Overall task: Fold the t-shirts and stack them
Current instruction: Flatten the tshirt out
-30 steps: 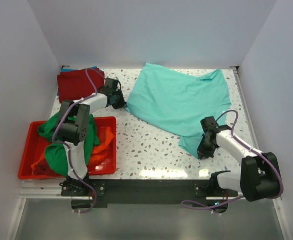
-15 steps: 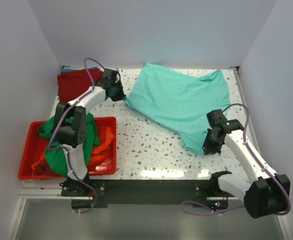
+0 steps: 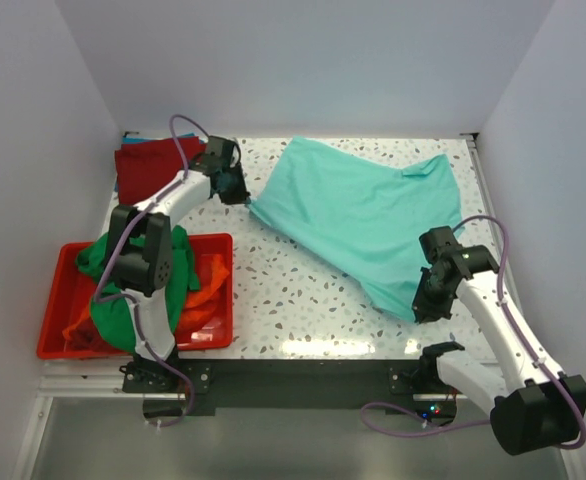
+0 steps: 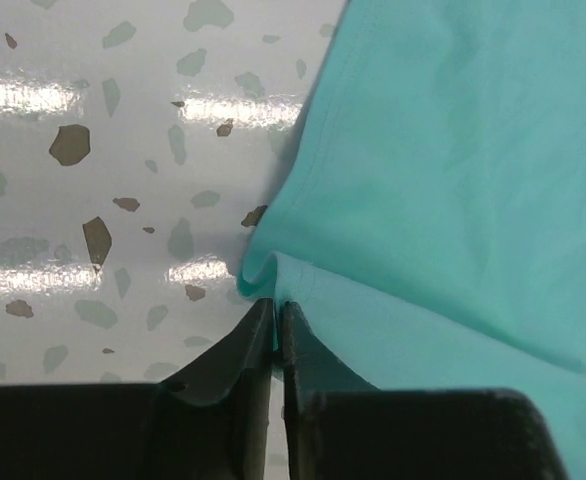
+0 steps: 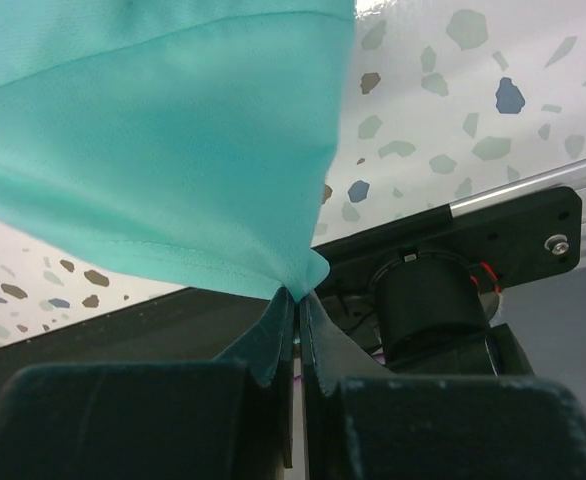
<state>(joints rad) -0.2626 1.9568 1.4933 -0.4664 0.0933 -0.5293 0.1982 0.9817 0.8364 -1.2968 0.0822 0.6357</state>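
The left jaws and right jaws each pinch only a sliver of hem on the teal shirt (image 3: 358, 215). A hard pull could slip the cloth out from between them.

I am working over a white table (image 3: 303, 290) flecked with grey and brown chips. Plain pale walls are enclosing it on three sides: far wall (image 3: 303, 60), left wall (image 3: 23, 150), right wall (image 3: 563, 150). Glare (image 3: 323, 346) is streaking the table's near edge. A black mounting plate (image 3: 293, 378) is running along that edge, with grey floor (image 3: 273, 445) showing nearer still.
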